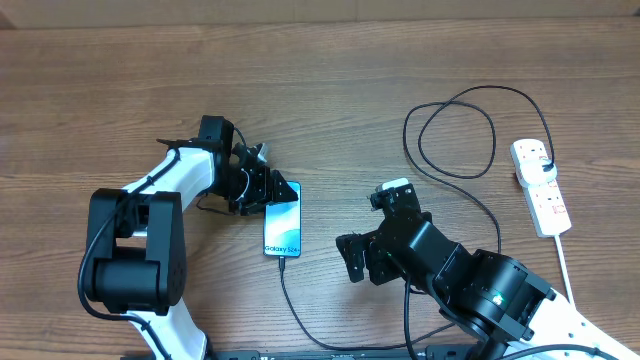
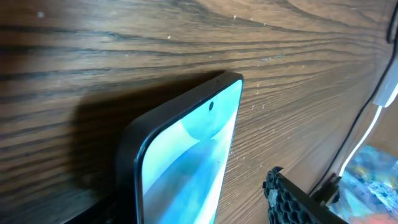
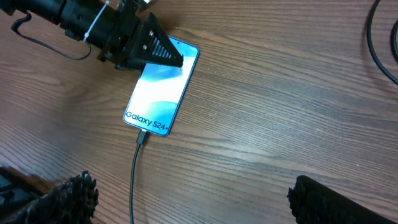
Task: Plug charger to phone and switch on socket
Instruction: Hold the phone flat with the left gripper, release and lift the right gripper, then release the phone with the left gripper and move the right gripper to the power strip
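Lying apart: one phone [image 1: 282, 220], one socket [image 1: 541, 188]

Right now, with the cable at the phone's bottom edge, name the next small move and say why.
Probably send the right gripper toward the socket and its switch: the charger tip looks seated in the bottom edge of the phone, and that gripper is open, empty and nearer the socket.

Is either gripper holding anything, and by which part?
Nothing appears held. The left gripper straddles the phone at its top end, one finger clear of it; the right gripper is empty.
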